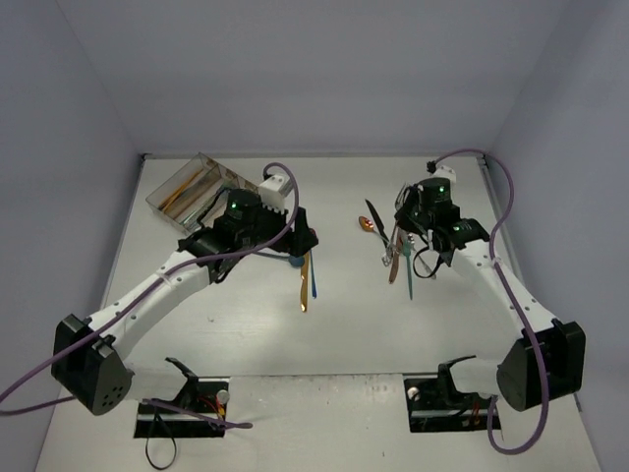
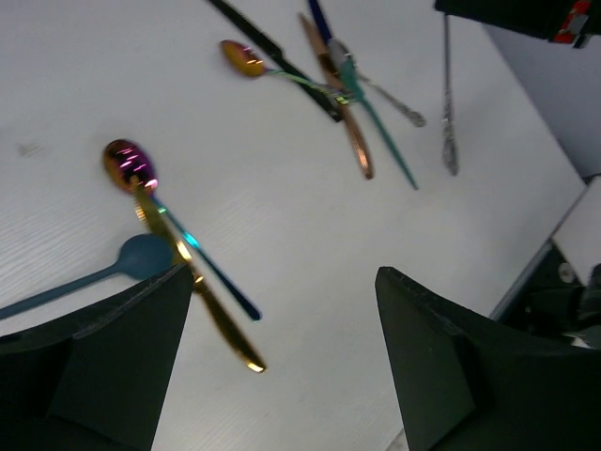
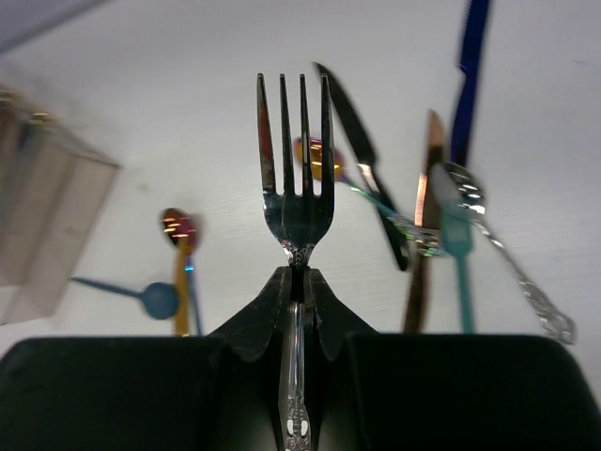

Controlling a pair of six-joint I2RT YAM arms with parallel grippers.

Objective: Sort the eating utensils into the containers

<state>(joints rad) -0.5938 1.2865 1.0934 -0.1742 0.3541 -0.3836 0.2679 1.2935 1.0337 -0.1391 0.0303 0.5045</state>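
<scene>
**Fork gripped, tray well to the left**

The right jaws are clamped on the neck of a silver four-tined metal fork [image 3: 296,202], its long axis kept in line with them, tines pointed away; the clear divided plastic tray [image 1: 192,187] is seen well apart, leftward across the white bench [image 1: 344,334], nearer the left arm; the left jaws are held apart, empty.

Glossy silver metal fork [image 3: 297,202]; matt blue spoon [image 2: 141,256]. Clear plastic tray [image 1: 175,192]. The desk [image 1: 354,324] is matt white with faint grain.
</scene>
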